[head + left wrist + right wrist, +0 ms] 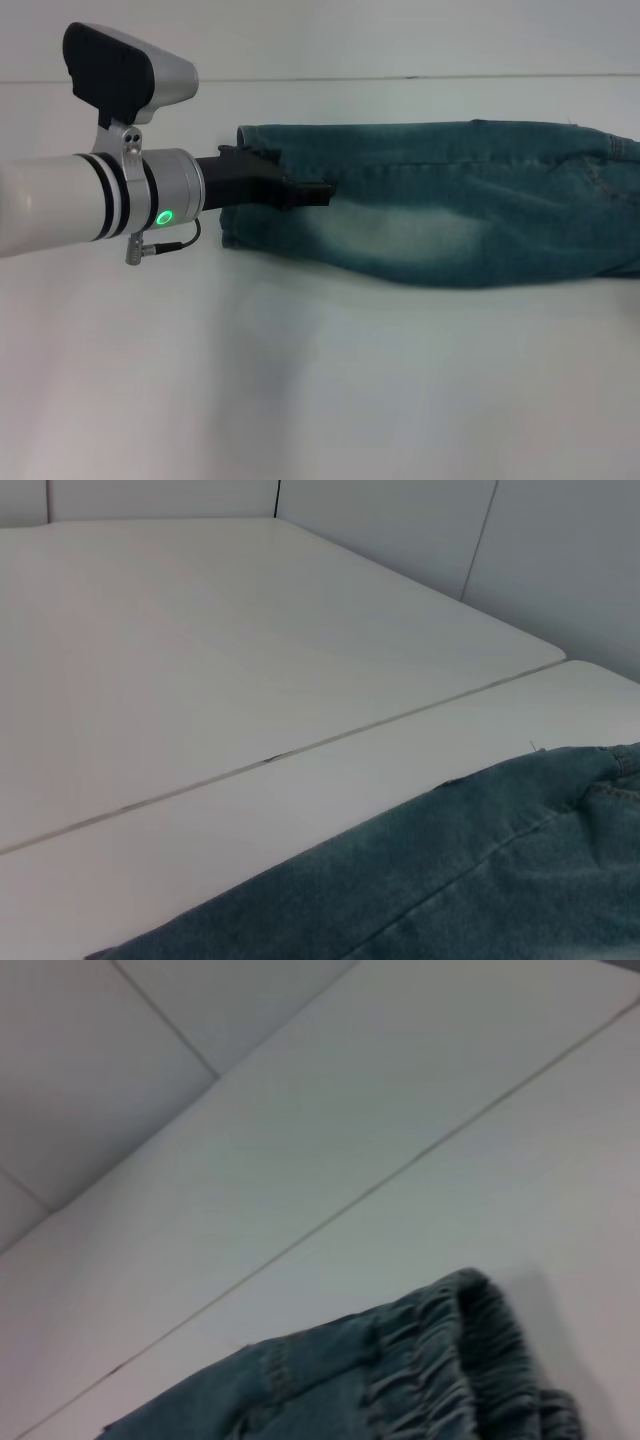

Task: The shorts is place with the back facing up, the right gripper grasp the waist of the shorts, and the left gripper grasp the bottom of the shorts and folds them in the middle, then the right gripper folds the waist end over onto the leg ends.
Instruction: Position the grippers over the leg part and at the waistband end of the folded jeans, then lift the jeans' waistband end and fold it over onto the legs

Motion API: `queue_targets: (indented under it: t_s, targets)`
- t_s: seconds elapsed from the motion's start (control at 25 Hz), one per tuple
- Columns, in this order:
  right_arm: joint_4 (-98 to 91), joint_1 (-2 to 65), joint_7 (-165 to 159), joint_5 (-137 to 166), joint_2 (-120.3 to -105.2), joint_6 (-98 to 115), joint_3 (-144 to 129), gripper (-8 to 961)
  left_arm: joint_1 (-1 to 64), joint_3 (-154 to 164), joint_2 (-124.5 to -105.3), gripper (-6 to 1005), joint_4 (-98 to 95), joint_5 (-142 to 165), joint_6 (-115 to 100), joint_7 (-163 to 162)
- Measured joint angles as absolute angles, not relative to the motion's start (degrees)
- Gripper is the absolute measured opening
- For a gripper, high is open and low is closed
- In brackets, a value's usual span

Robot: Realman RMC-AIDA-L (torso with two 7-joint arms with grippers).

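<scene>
Denim shorts [440, 205] lay folded lengthwise under our left gripper [305, 192], grip unreadable; only our right wrist view showed the ruched waist [470, 1360].

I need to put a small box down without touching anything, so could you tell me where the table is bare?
The white table is bare along the near side of the faded blue-green denim shorts, and in a thin far strip. It is crowded at their left end, where the left pincer, black with a silver wrist, reaches over the cloth.
</scene>
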State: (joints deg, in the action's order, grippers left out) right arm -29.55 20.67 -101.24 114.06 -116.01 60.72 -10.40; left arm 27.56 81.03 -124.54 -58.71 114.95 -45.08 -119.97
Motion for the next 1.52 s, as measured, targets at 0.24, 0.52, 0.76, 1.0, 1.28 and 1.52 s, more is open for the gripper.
queue_targets:
  t_s: [0.24, 0.52, 0.76, 1.0, 1.28, 1.52]
  targets:
    - [-29.62, 20.81, -99.32, 114.38, -116.0, 62.71, -10.92, 686, 27.62, 81.04, -124.54, 937, -58.52, 114.95, -44.98, -119.8]
    - [-29.73, 20.26, -94.27, 111.43, -116.65, 65.0, -9.98, 398, 27.13, 83.19, -124.58, 937, -58.55, 112.73, -42.72, -118.41]
    - [-30.31, 18.89, -91.54, 106.84, -117.12, 69.2, -9.6, 183, 25.17, 94.69, -124.63, 935, -57.75, 96.95, -31.53, -103.83]
    - [-30.89, 18.24, -92.06, 106.02, -116.6, 73.43, -9.58, 95, 26.83, 113.24, -124.63, 910, -56.47, 77.2, -6.75, -92.99]
    - [-34.21, 16.95, -92.88, 105.94, -117.02, 76.65, -9.2, 93, 30.44, 129.88, -124.63, 633, -56.09, 84.27, 15.66, -112.28]
    - [-34.38, 16.78, -92.99, 106.13, -117.03, 77.05, -9.31, 94, 30.38, 140.17, -124.61, 381, -45.72, 117.24, 38.01, -153.74]
